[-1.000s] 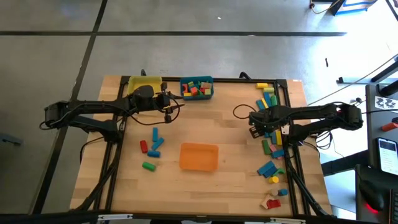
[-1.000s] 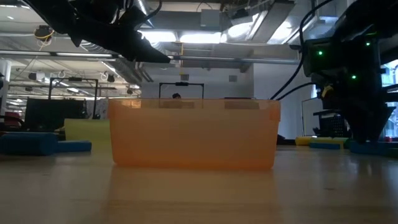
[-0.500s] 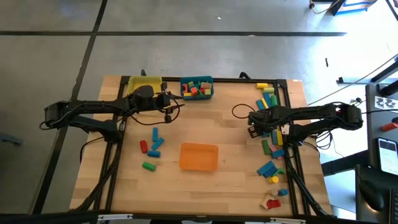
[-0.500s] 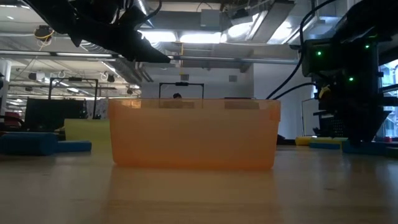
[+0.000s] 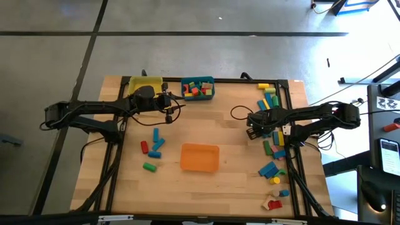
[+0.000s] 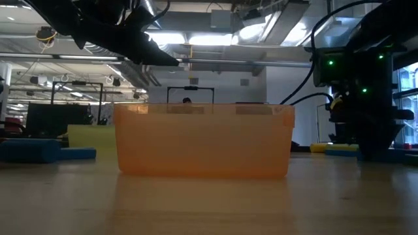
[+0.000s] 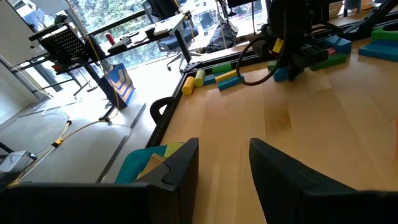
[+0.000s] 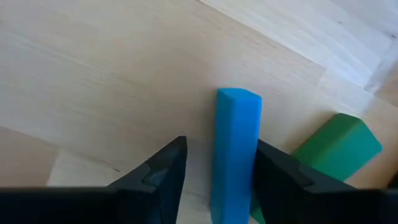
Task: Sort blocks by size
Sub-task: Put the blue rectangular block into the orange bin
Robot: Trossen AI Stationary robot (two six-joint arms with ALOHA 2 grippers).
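Note:
My right gripper (image 5: 253, 127) points down at the table's right side, open, with its fingers astride a long blue block (image 8: 235, 149) that lies flat on the wood. A green block (image 8: 336, 146) lies right beside it. More blocks (image 5: 272, 103) are strewn along the right edge, and a few (image 5: 154, 145) lie left of the orange bin (image 5: 200, 145). My left gripper (image 5: 170, 107) hovers open beside the teal bin (image 5: 213, 87) with nothing between its fingers (image 7: 180, 168). My right gripper comes from above with its fingers along the blue block's two long sides. One finger (image 8: 280, 171) meets the block's side (image 8: 254, 155) in the wrist view, but I cannot tell whether it touches. The other finger (image 8: 168, 165) stands apart from the block.
The teal bin holds several mixed blocks, and the yellow bin (image 5: 131, 81) stands left of it at the far edge. The orange bin (image 6: 202, 140) sits mid-table toward the near side. Black rails (image 5: 289, 119) run along the table's sides.
My right gripper has sunk a little toward the table and shifted slightly toward the table's left, over the blue block.

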